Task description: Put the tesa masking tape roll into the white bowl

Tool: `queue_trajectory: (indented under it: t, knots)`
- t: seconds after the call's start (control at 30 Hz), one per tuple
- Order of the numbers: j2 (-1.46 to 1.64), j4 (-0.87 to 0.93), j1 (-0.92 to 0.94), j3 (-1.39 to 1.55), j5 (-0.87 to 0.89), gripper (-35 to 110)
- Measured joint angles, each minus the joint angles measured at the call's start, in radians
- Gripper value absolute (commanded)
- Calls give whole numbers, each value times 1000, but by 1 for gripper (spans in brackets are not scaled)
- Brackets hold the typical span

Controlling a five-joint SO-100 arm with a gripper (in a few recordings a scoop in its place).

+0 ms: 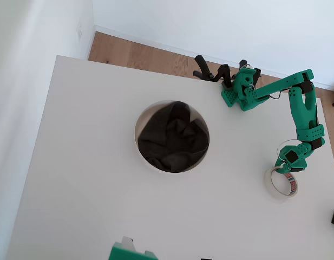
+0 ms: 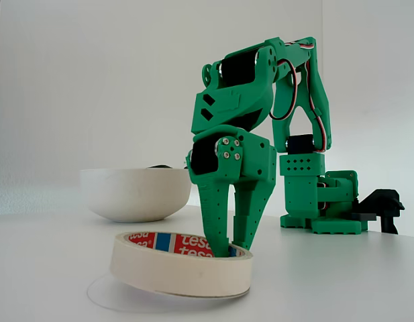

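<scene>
The small cream-white tesa masking tape roll (image 2: pixel 182 263) with its red and blue printed core lies tilted, one side raised off the white table (image 1: pixel 91 206), at the lower right of the overhead frame, well apart from the large round white bowl (image 1: pixel 172 136) with dark cloth lining near the centre. The green end effector (image 2: pixel 237 249) points straight down with its fingers narrowly parted, one tip inside the ring and one outside at its far wall; whether they press the wall I cannot tell.

The tape roll (image 2: pixel 181 263), a cream-white ring with a red and blue printed core, lay tilted, one side raised off the table, well apart from the bowl (image 1: pixel 172 137). The bowl, white, round and far wider, stood upright with dark cloth inside.
</scene>
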Motion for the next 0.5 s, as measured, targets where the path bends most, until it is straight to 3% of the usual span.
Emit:
queue_trajectory:
  t: [0.27,0.5]
  knots:
    - [-18,12,3,-40,-25,-8]
    - [14,160,91,-166,-78,-8]
